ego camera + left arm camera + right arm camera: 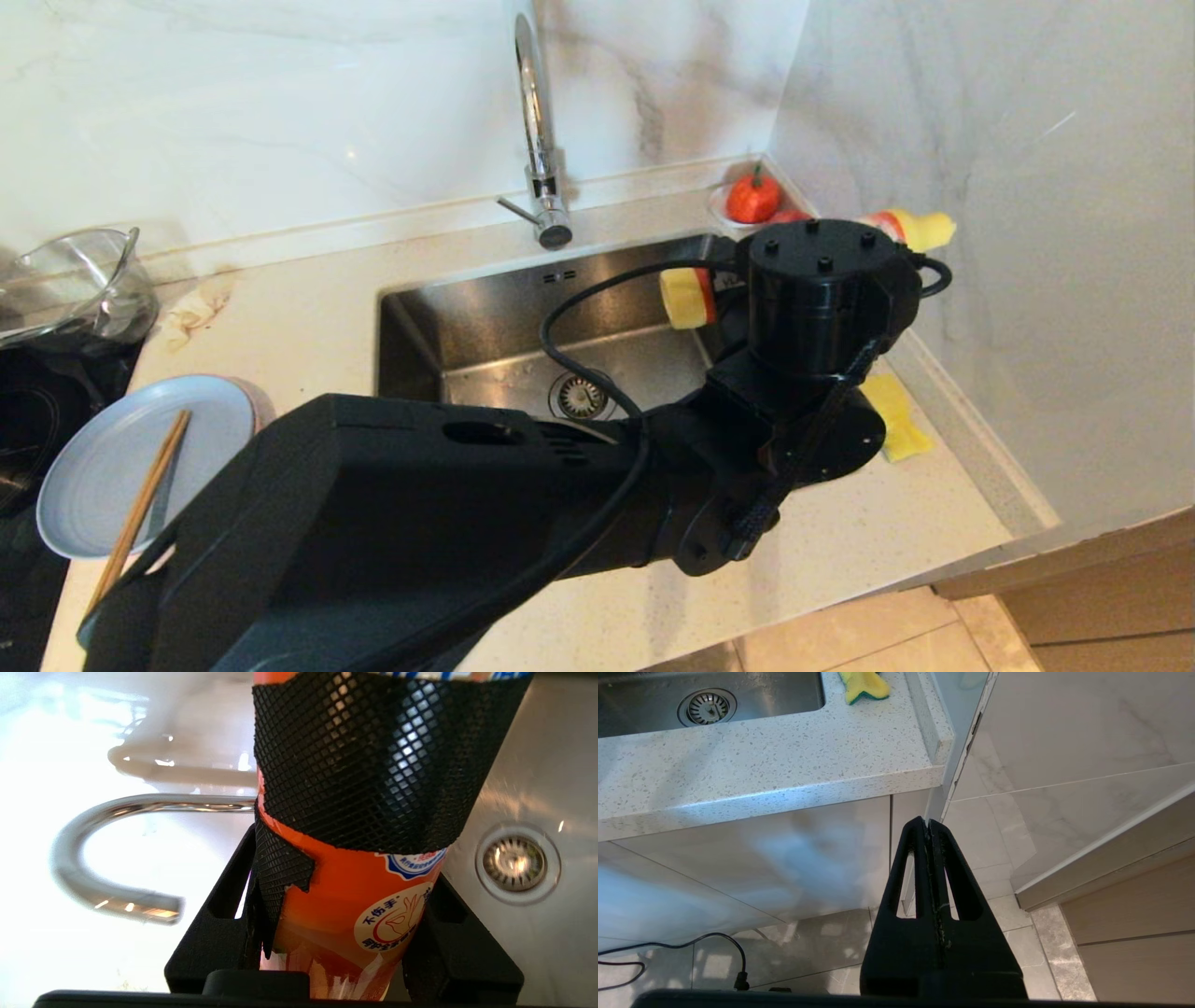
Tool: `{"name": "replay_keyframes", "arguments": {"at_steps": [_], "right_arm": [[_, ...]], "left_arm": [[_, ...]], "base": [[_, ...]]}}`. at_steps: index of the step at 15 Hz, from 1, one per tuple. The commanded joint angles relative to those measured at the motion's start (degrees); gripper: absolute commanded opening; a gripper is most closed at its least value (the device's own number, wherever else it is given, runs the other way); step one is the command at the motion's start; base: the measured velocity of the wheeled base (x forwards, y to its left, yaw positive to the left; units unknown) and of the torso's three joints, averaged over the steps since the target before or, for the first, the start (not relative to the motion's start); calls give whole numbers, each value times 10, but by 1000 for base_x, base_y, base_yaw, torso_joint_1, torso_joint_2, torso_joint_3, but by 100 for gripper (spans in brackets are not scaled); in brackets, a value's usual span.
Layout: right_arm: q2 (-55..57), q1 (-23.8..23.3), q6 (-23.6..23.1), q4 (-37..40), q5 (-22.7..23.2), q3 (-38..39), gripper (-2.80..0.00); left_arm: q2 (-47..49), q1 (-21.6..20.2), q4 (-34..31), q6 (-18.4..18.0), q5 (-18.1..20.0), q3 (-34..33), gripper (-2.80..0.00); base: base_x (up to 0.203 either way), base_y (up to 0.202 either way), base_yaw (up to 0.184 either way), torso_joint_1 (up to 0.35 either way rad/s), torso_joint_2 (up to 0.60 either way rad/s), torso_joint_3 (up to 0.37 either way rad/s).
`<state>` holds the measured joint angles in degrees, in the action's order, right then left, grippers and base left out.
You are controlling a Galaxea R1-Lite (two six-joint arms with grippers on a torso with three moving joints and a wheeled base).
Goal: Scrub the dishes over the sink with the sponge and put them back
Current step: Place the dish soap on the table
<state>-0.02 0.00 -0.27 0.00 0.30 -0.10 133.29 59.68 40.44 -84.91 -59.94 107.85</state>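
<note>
My left gripper (346,858) is shut on an orange dish-soap bottle (355,896) wrapped in black mesh, held above the sink (485,327) near its right rim. In the head view the left wrist (822,289) hides the fingers; only the bottle's yellow ends (686,297) stick out on either side. The yellow sponge (894,415) lies on the counter right of the sink, with its green face down. A light blue plate (112,457) sits on the counter left of the sink, on top of a pink plate (261,401). My right gripper (928,823) hangs shut out beyond the counter edge.
Wooden chopsticks (140,509) lie across the blue plate. The chrome faucet (537,121) rises behind the sink. A glass bowl (79,280) stands at the far left over a dark cooktop (28,411). A saucer with orange fruit (752,196) sits in the back right corner against the wall.
</note>
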Motion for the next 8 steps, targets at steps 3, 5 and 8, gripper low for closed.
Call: {"name": "replay_keyframes", "arguments": {"at_steps": [3,5,8], "right_arm": [[0,0,-1,0,0,0,-280],[0,0,0,0,0,0,-280],[0,0,0,0,0,0,-280]], "left_arm": [[-59,10,2,41,-3,0,-280],[-84,11,2,69,-3,0,-280],[-123,10,2,105,0,0,-280]], "base": [[0,0,0,0,0,0],[0,0,0,0,0,0],[0,0,0,0,0,0]]}}
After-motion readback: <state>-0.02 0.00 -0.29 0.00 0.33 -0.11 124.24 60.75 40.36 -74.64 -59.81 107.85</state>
